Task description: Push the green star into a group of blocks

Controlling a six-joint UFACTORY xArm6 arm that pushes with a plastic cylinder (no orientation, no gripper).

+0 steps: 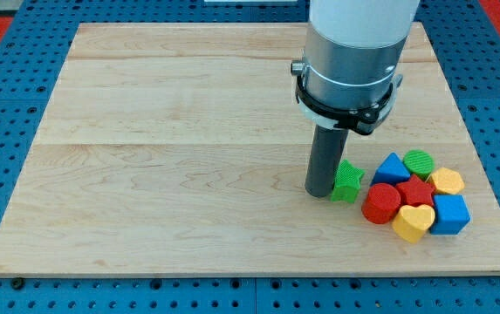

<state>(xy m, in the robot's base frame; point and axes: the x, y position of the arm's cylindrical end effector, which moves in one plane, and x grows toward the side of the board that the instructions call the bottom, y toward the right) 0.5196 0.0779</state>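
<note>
Now my tip [321, 193] touches the star [347, 181] from the left; no fingers exist, so push slowly right toward the group [415, 196].

Bright, even overhead light — soft short shadows under the blocks [415, 196], faint sheen on the wooden board [188, 148], focus sharp throughout.

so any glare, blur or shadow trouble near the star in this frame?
Camera view: even light, no glare on the wooden board. My tip and the green star are sharp, with only soft shadows beneath them. The arm housing hides the board's far edge.
</note>
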